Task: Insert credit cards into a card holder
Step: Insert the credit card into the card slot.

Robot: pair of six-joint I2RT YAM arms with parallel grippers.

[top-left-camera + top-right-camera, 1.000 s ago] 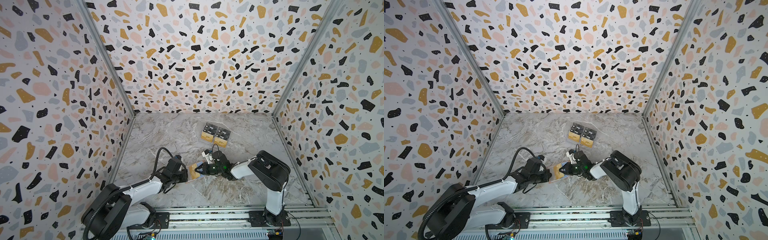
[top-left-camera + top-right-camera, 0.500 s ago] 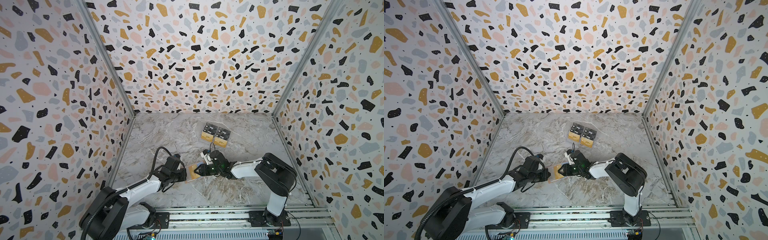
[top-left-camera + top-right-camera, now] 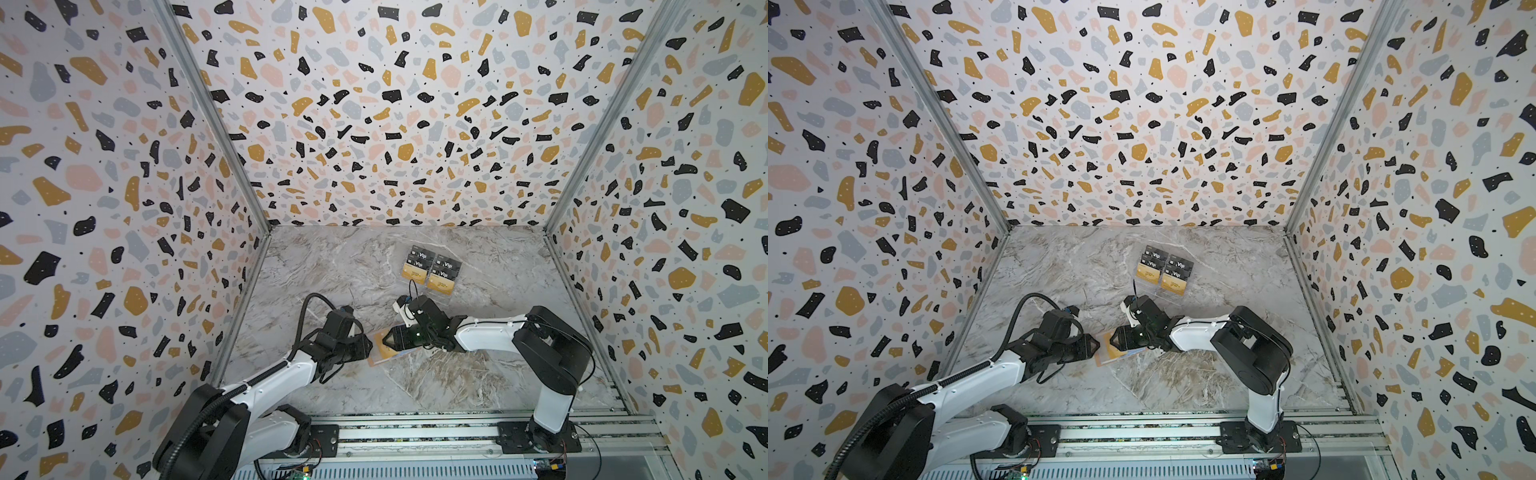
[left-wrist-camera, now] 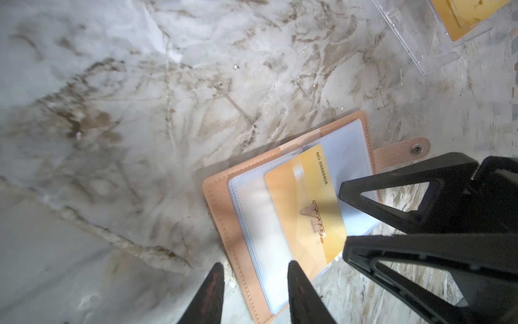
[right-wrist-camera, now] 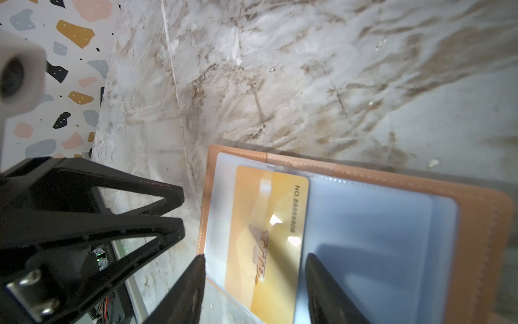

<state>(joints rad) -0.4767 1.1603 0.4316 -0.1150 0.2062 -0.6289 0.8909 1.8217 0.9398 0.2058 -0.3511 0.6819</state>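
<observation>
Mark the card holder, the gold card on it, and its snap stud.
card holder (image 4: 229, 221): left wrist view, peach stitched border.
gold card (image 4: 302, 206): left wrist view, middle of its face.
snap stud (image 4: 416, 148): left wrist view, the metal centre.

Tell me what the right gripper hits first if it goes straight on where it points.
Most likely the credit card tucked in the card holder, right ahead of the right gripper; depth is uncertain.

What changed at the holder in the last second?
Both grippers opened: the left gripper and right gripper now stand open over the holder, gripping nothing. The card lies partway in a sleeve. The holder, card and stand have not visibly moved.
</observation>
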